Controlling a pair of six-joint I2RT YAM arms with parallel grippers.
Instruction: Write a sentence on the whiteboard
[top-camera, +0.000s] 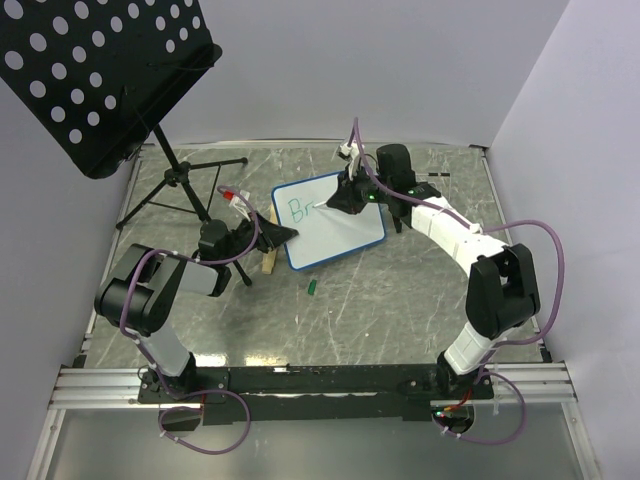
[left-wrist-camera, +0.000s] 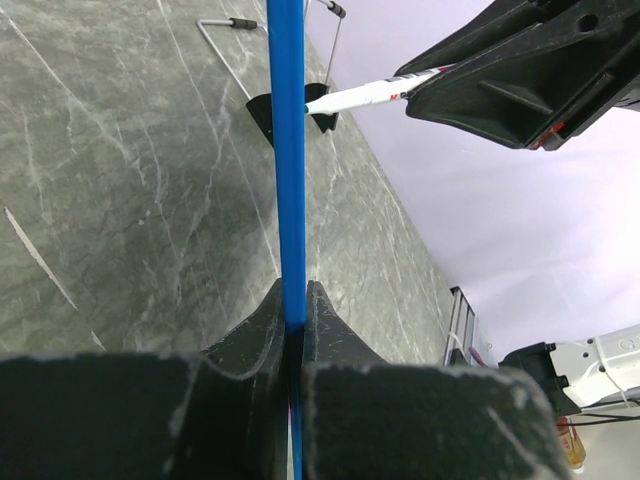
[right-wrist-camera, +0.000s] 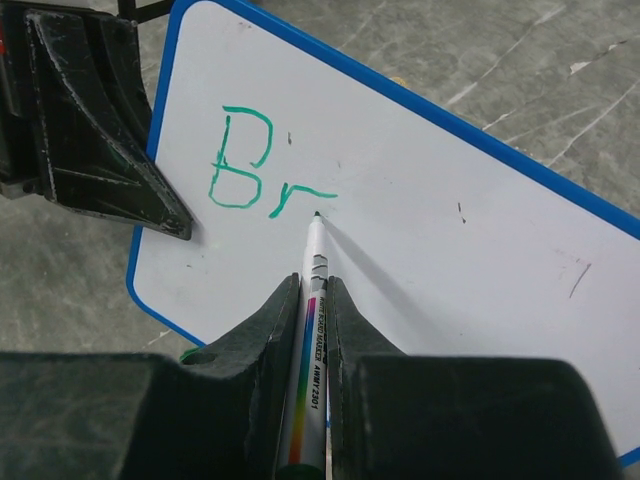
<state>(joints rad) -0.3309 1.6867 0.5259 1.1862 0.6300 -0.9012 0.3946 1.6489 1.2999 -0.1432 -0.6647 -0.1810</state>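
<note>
Blue-rimmed whiteboard edge sits between left jaws, right jaws' marker touching.

— Whiteboard?
— Mid-table, left edge pinched in the left gripper.
— Marker?
— Clamped in the right gripper, tip on the board just right of the letters.
— Elsewhere?
— Music stand far left; small piece just near of the board.

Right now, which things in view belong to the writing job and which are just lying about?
In use: whiteboard, green letters "Br", marker in the right gripper, left gripper clamped on the board's rim.
Lying about: black music stand, small green object, tan wooden piece by the board.
</note>
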